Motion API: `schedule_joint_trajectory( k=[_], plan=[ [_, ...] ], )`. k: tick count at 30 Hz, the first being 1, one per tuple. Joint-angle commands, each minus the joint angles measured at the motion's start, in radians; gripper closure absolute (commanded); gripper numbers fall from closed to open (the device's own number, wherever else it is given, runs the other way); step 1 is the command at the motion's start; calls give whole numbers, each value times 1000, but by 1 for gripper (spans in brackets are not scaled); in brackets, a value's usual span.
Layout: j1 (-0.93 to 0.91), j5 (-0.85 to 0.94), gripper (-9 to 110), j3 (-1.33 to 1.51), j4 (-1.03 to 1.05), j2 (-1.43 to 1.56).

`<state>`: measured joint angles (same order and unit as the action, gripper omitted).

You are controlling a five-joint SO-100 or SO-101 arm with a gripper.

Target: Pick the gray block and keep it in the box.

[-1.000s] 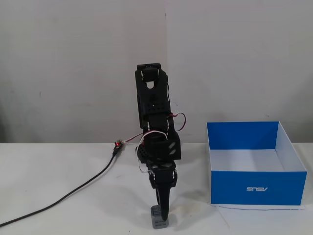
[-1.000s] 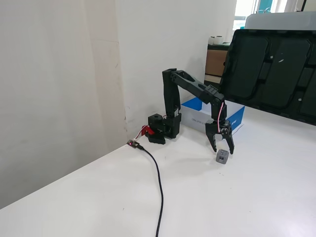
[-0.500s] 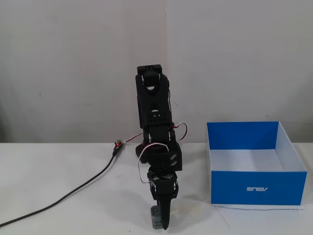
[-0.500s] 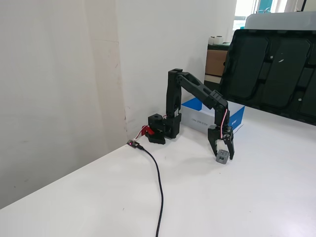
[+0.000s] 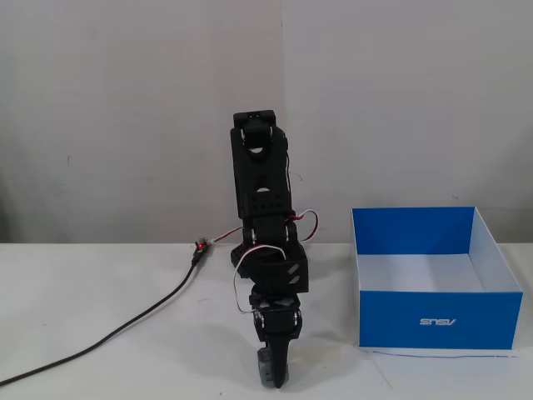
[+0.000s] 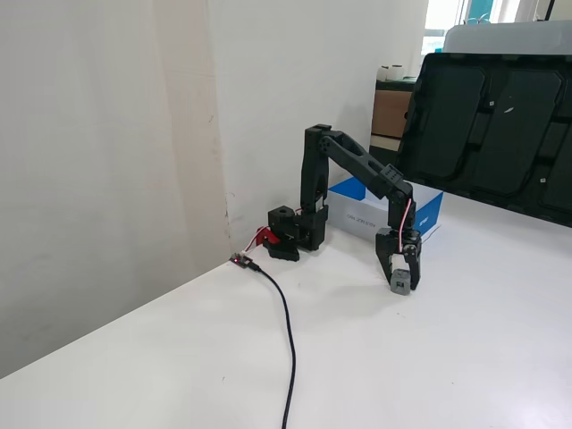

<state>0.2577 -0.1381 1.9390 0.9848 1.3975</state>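
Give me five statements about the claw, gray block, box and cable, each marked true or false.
1. The gray block sits between the claw's fingers. True.
2. The block is already inside the box. False: it is outside, at the claw.
3. The box is blue outside and white inside. True.
4. The box lies on its side. False: it stands upright, opening upward.
5. A black cable runs across the table. True.
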Motion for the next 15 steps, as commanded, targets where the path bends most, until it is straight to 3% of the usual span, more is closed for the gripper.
schedule_joint_trajectory(
  k=[1, 15],
  plan=[
    [5, 9, 95, -91, 54, 117],
    [193, 9, 95, -592, 479, 250]
  ],
)
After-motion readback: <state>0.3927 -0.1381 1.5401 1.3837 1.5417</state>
